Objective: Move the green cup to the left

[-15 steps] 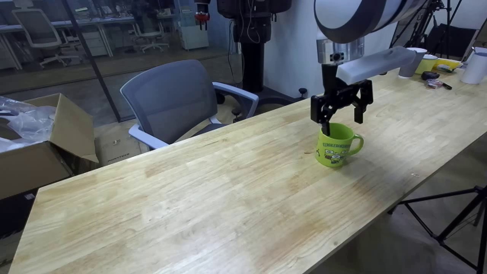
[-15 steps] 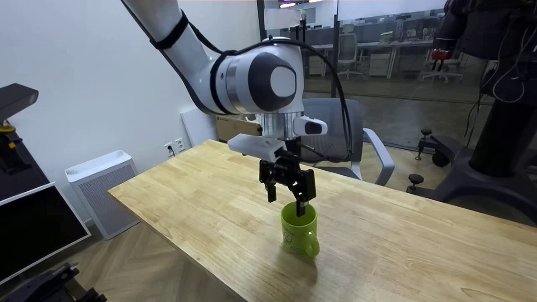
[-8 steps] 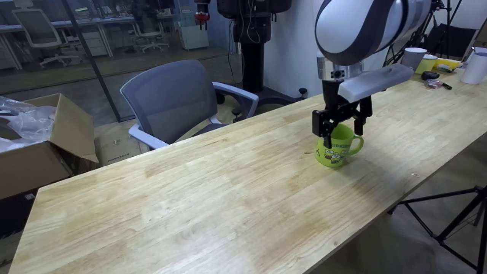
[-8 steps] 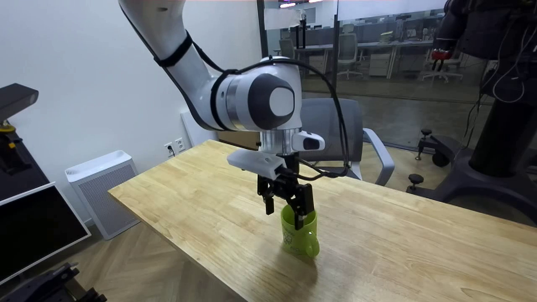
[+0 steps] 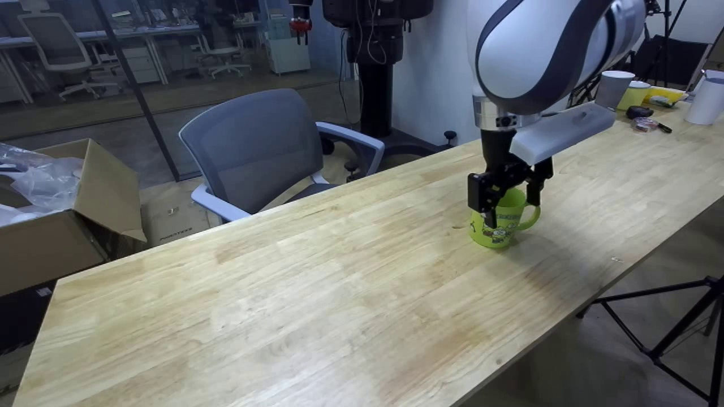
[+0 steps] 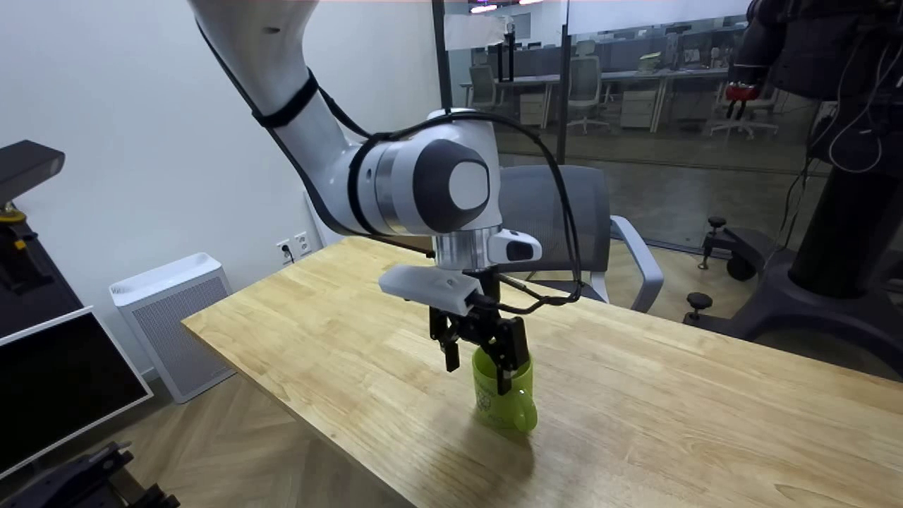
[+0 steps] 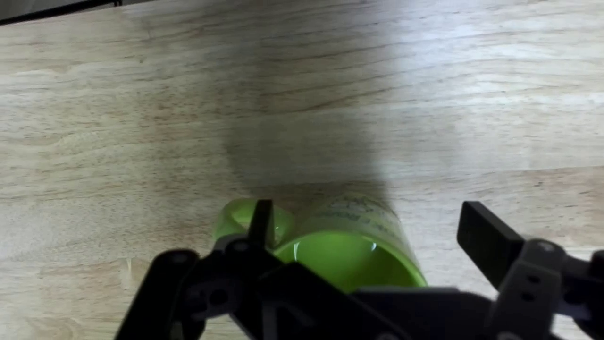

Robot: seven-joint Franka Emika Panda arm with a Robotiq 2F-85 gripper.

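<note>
With the gripper (image 6: pixel 478 376) spread wide, holding nothing, keep off the handle (image 7: pixel 227 216) of the green cup (image 7: pixel 349 255), at ten o'clock in the wrist view, then squeeze gently.

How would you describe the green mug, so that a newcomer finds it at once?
Find the long wooden table. By the open black jaws stands the green mug. Unlike the yellow-green cup farther along, it shows cartoon faces and a loop handle.

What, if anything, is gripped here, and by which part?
Nothing is held: the gripper is open, one finger clearly apart from the green cup in the wrist view.
</note>
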